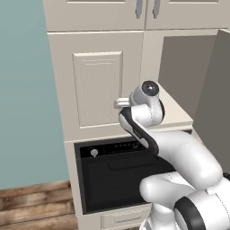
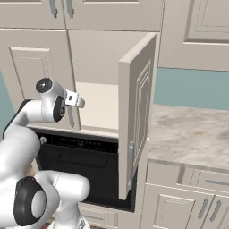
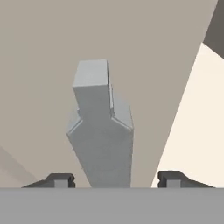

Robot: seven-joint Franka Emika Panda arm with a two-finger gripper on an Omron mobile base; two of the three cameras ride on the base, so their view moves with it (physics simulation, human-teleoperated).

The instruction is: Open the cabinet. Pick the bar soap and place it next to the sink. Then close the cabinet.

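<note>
Gripper point(image 3: 113, 179) jaws apart astride left cabinet point(image 1: 96, 85) door's handle point(image 3: 103, 131); off-centre closing could slip off.

1. The light is even, soft and rendered, moderately bright, with no visible lamp and no glare.
2. The plain cream interior of the large cream two-door cabinet point(image 1: 179, 67) falls into dull grey shade toward its back wall.
3. The grey vertical bar handle point(image 3: 101, 131) looms large and soft-edged in the hand view.
4. Edges look slightly blocky, low in resolution.
</note>
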